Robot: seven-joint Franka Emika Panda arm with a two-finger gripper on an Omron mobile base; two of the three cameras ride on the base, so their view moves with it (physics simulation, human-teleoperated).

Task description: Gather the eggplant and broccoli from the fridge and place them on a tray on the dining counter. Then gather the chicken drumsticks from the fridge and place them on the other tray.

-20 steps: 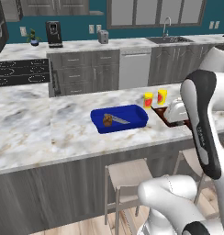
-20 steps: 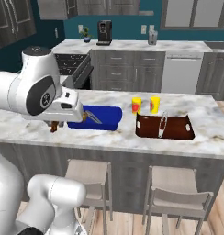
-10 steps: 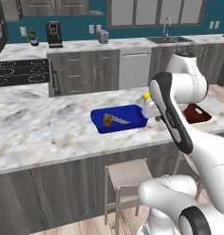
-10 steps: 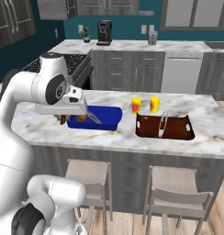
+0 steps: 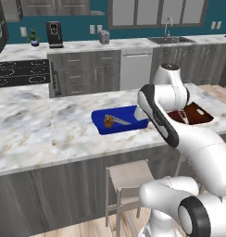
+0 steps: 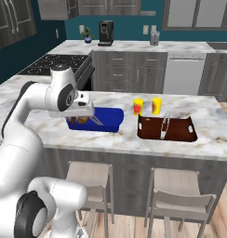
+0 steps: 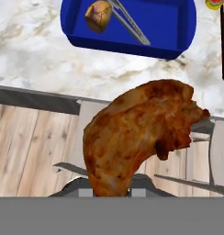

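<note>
Holding a chicken drumstick point(image 7: 141, 137), your gripper point(image 7: 109, 186) is pinching its narrow end between the two fingers, and in the hand view the browned meat is standing up large in front of the camera. Behind the drumstick in that view, the edge of the marble dining counter point(image 7: 49, 64) is showing, and below it the wooden floor and the seat of a stool point(image 7: 100, 137).

On the counter the blue tray point(image 5: 119, 121) is lying with a second chicken drumstick point(image 5: 108, 121) inside, near its left end, and a pair of metal tongs point(image 5: 122, 121) is resting just beside that piece. In the right base view the same blue tray point(image 6: 108, 122) is partly covered by the hand of the arm, which is hanging over its left part.

To the right of the blue tray, the dark brown tray point(image 6: 166, 130) is sitting on the counter point(image 6: 213, 125), with another pair of tongs point(image 6: 164, 124) lying across it. Nothing else is inside this tray. Two yellow cups with something red point(image 6: 138, 106) are standing just behind the brown tray, side by side.

Under the counter two stools point(image 6: 178, 197) are standing on the wooden floor.
</note>
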